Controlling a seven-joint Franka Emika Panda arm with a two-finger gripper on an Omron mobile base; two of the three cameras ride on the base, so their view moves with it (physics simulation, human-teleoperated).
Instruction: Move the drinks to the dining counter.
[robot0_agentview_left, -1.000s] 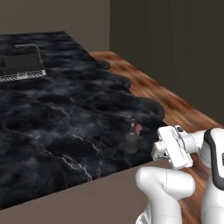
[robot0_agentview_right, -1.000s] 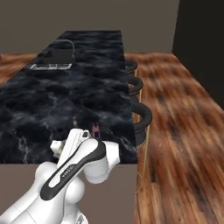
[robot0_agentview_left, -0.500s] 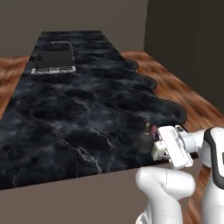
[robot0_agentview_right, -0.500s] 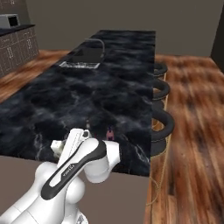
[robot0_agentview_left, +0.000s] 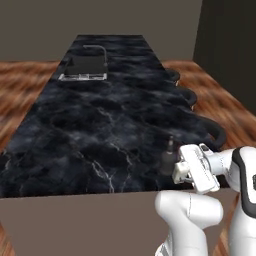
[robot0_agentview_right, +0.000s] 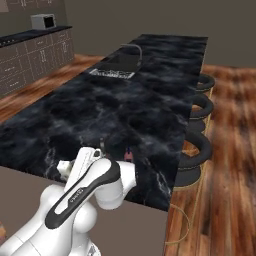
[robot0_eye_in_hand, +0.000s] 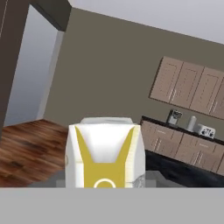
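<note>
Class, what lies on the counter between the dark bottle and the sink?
Nothing: the dining counter is bare from bottle to sink, in the left base view.

Wood-plank floor (robot0_agentview_right: 230, 165), grey-brown walls (robot0_agentview_left: 100, 20), brown cabinets (robot0_agentview_right: 30, 60) (microwave (robot0_agentview_right: 42, 21) on top), 3 dark stools (robot0_agentview_right: 192, 155)

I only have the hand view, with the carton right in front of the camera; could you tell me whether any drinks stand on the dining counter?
Observer: Yes, a dark bottle stands upright near the counter's near edge.
Operator: Thank you. And the can?
Observer: A small pink can stands near that same edge.
Operator: Where is my gripper relative to them?
Observer: The gripper is at the near edge, beside the bottle, on the side where the stools are.
</note>
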